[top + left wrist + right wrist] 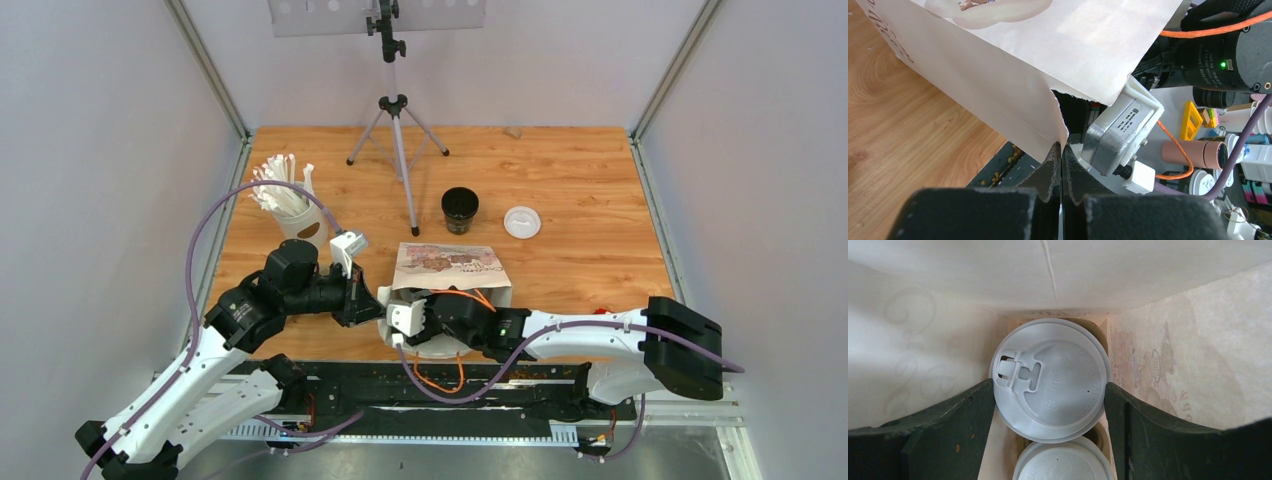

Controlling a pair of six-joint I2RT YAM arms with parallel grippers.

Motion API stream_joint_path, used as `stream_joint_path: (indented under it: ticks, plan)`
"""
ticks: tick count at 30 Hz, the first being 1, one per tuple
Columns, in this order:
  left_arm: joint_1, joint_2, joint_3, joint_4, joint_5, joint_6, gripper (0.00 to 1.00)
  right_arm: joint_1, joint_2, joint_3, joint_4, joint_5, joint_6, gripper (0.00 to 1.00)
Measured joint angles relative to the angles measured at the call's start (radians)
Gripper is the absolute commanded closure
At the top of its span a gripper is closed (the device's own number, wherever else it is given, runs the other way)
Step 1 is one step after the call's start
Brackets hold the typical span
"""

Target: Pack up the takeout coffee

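Inside the paper bag [948, 340], a takeout coffee cup shows only its white lid [1058, 365]. My right gripper [1049, 387] is open around it, one finger against each side of the lid. A second white-lidded cup [1063, 462] stands just nearer, with brown pulp [1096, 440] showing beneath. My left gripper [1061, 150] is shut on the torn rim of the paper bag [1013, 75], holding its mouth up. In the top view the bag [450, 262] lies at the table's near middle and hides the right fingers. An unlidded black cup [460, 208] stands behind it, a loose white lid [522, 221] beside it.
A white cup of straws [290, 205] stands at the left, just behind the left arm [300, 285]. A camera tripod [397, 130] stands at the back middle. The right arm [590, 335] reaches in low along the near edge. Grey walls close in the table.
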Motion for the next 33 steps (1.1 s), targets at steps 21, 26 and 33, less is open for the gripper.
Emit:
stream_joint_path:
  ticks: [21, 26, 33]
  plan:
    - [0.0, 0.005, 0.0, 0.026, 0.037, -0.023, 1.0, -0.031, -0.028, -0.005, -0.144, 0.017, 0.032, 0.13]
    - [0.0, 0.005, 0.0, 0.029, 0.042, -0.023, 1.0, -0.031, -0.045, 0.006, -0.178, 0.014, 0.035, 0.18]
    - [0.0, 0.005, 0.0, 0.031, 0.045, -0.023, 1.0, -0.031, -0.052, 0.048, -0.22, -0.024, 0.037, 0.21]
